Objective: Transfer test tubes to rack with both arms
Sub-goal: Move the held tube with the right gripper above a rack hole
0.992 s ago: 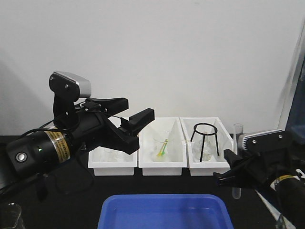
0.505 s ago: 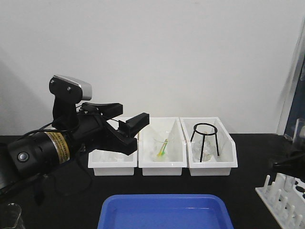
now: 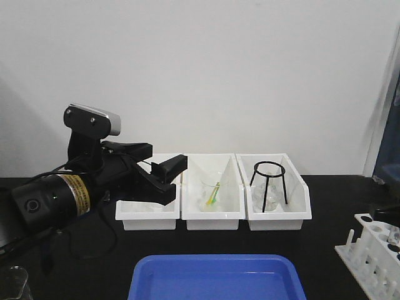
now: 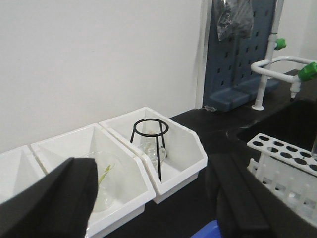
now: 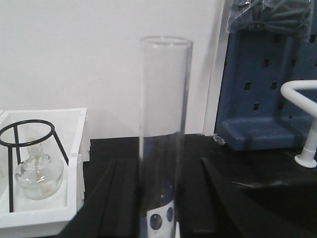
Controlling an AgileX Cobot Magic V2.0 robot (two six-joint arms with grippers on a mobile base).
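Glass test tube (image 5: pixel 165 124): upright at rack (image 4: pixel 282 156), desk's right edge.
Right gripper (image 5: pixel 161 161): jaws flank tube; whether they clamp it, cannot tell.
Left gripper (image 3: pixel 164 154): jaws wide apart, empty.

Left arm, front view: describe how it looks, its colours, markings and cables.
The left arm is black, its thick cylindrical body wrapped by a yellow label band. A silver-grey boxy camera module tops a black bracket. The left gripper has two black pincer fingers. Thin black cables trail from it.
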